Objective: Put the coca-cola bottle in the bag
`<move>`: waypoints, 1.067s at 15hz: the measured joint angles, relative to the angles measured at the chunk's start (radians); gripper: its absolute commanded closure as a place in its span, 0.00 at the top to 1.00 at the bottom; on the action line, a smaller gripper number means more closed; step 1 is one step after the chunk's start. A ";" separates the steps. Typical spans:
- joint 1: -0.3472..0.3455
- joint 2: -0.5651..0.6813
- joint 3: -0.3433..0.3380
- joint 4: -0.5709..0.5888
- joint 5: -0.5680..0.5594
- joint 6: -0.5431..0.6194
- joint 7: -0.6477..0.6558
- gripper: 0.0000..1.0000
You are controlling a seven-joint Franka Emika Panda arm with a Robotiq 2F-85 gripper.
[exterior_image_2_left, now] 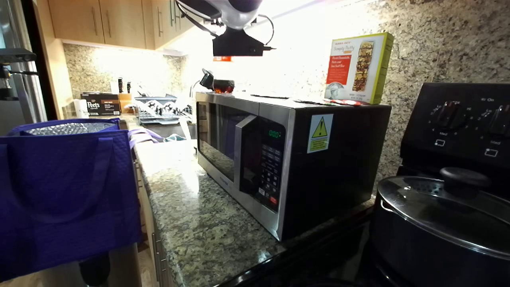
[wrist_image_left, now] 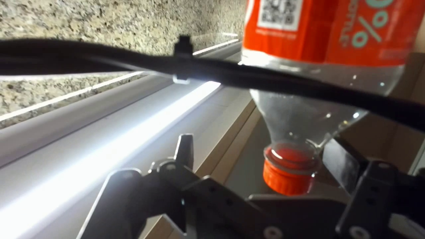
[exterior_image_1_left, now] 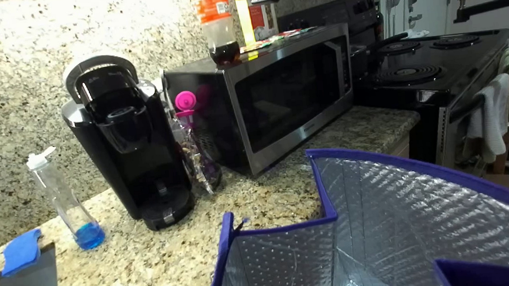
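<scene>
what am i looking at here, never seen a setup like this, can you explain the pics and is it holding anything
This is a robot arm ending in a two-fingered gripper. Two pictures are taken from outside the robot; the third is taken from its wrist and seems upside down, since the cola bottle hangs inverted there. In an exterior view the bottle stands upright on the microwave. A carton and flat, colourful packets are up there too. On the counter stand a coffee maker and a clear bottle with blue liquid. An open, silver-lined blue bag shows in both exterior views.

Nothing is gripped: the fingers stand apart, with the red cap showing between them. Whether either touches the bottle, I can't tell.
</scene>
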 measured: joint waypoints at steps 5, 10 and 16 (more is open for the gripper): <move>0.025 -0.006 0.000 0.029 -0.090 0.095 0.080 0.41; 0.032 -0.009 0.001 0.041 -0.119 0.106 0.107 0.08; 0.032 -0.013 0.003 0.038 -0.112 0.106 0.107 0.02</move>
